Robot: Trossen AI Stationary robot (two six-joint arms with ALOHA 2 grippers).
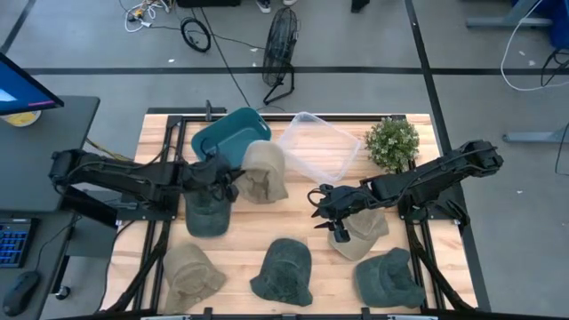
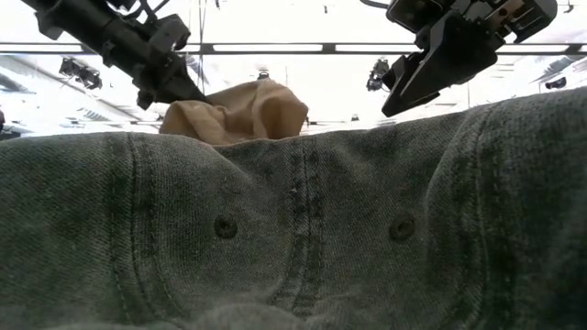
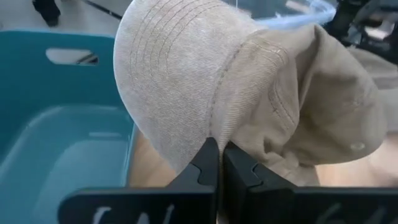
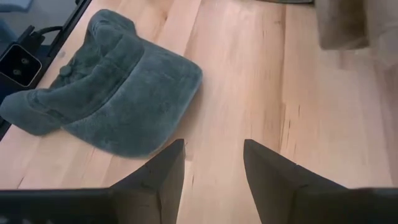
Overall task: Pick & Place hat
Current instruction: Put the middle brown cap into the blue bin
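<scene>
Left gripper (image 3: 217, 163) pinched tight on tan hat (image 1: 264, 171) beside teal bin (image 1: 222, 133) near table's back edge, right gripper (image 4: 212, 163) part open, holding nothing, over mid-table.

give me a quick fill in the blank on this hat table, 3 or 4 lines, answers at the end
1. The left gripper is shut on the brim of a ____ hat.
2. The bin beside that hat is ____ in colour.
3. The right gripper hangs with its fingers ____ over bare wood.
4. The potted plant stands next to the ____ plastic tub.

Missing words: tan; teal; open; clear
</scene>
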